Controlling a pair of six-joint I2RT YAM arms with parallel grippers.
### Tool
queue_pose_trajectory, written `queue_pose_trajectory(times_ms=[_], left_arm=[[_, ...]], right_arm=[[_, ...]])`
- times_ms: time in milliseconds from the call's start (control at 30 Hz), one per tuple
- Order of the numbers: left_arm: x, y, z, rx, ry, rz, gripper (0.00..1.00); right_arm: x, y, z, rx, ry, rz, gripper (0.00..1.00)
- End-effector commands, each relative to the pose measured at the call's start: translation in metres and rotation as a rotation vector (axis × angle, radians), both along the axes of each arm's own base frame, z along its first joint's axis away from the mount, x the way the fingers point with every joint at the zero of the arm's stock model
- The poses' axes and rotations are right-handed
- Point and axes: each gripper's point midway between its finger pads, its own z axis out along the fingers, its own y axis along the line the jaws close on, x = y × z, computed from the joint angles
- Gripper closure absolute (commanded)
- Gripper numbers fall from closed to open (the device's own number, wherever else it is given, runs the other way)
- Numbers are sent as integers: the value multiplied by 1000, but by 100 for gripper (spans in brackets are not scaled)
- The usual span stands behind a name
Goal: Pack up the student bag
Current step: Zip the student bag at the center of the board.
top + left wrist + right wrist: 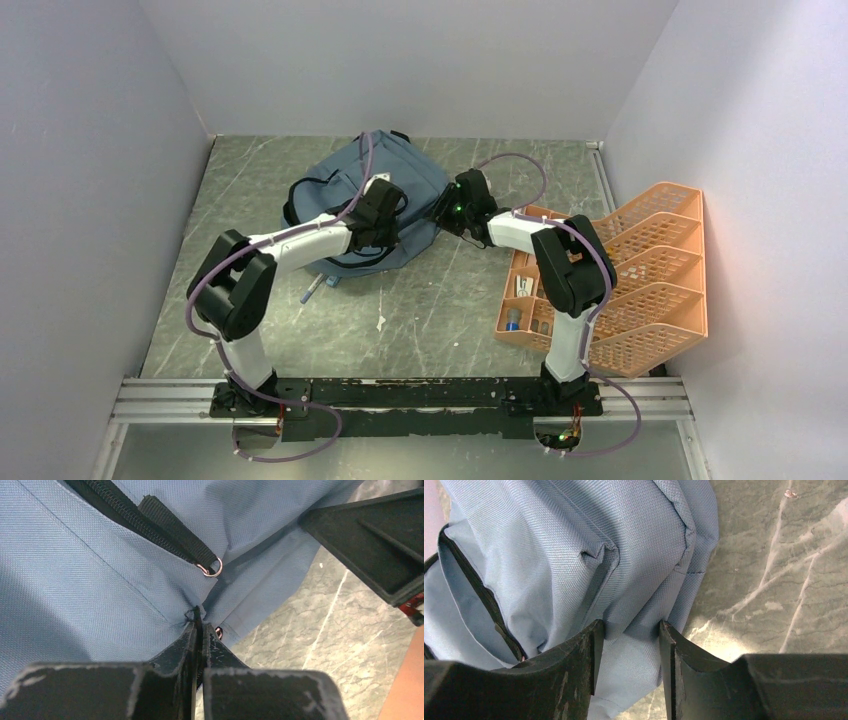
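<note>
The student bag [415, 180], slate blue with black zips, lies at the back middle of the table. My left gripper [392, 232] is at its near right edge, shut on a small pinch of the bag's fabric [100, 580] just below a zip pull with a metal ring [212, 570]; its tips [199, 616] are pressed together. My right gripper [441, 214] comes at the bag's right side. A thick fold of the bag [549, 555] fills the gap between its fingers [629, 630], creased against both. A black zip [474, 585] runs along the left of that view.
An orange mesh tray organiser [650, 270] stands at the right wall, with small items in its front compartments [520, 300]. A pen [312, 290] lies on the marbled table [440, 320] just in front of the bag, near a white scrap [381, 322]. Grey walls close three sides.
</note>
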Motion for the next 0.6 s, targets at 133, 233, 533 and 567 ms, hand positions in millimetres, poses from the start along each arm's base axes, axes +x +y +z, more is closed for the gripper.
queue_pose_trajectory(times_ms=[133, 233, 533, 567], left_arm=[[-4, 3, 43, -39, -94, -12, 95], [-11, 12, 44, -20, -93, -15, 95], [-29, 31, 44, 20, -92, -25, 95], [-30, 34, 44, 31, -95, -22, 95]], right_arm=[[9, -6, 7, -6, -38, -5, 62], [12, -13, 9, -12, -43, -20, 77], [18, -31, 7, -3, -50, -37, 100], [18, -32, 6, -6, -48, -39, 100]])
